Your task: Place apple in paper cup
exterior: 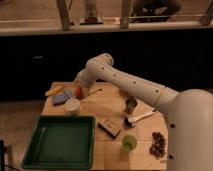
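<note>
camera view | claw (76, 88) low at tabletop (107, 100) far-left, apparently pinching apple (78, 92) for carrying | paper cup (72, 105) just in front, mouth up, ready to receive

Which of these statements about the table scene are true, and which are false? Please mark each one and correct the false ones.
1. The apple is already inside the paper cup. False: the apple is behind the cup, at the gripper, not in it.
2. The green tray lies at the front left of the table. True.
3. The metal cup stands to the left of the paper cup. False: it stands far to the right of it, near the arm's middle.
4. The light green cup stands near the front edge of the table, right of the tray. True.
5. The gripper hovers over the green tray. False: it is at the back left of the table, near the apple.
</note>
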`<state>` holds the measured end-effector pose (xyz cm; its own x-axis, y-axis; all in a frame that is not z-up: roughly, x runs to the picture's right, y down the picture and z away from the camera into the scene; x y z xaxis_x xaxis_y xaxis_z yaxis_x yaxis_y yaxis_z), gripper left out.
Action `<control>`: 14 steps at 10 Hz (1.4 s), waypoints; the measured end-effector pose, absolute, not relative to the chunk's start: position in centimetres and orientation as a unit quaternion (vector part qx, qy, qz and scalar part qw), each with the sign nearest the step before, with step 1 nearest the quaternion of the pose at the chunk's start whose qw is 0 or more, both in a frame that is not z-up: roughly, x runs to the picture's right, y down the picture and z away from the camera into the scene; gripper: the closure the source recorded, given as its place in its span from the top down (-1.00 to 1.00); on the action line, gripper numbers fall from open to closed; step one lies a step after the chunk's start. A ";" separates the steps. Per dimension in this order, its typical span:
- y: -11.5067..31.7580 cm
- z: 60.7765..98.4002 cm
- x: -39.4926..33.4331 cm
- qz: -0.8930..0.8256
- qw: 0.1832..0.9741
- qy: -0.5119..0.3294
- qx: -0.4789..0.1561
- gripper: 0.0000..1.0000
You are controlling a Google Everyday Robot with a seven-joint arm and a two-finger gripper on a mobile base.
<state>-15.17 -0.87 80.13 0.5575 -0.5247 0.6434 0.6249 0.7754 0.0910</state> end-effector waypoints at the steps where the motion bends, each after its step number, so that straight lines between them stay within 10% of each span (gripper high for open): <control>1: -0.4 79.9 -15.7 -0.333 0.874 -0.345 -0.079 -1.00; 5: 1.3 79.7 -17.5 -0.354 0.855 -0.366 -0.102 -0.97; 14: 3.2 79.7 -19.7 -0.373 0.838 -0.377 -0.130 0.60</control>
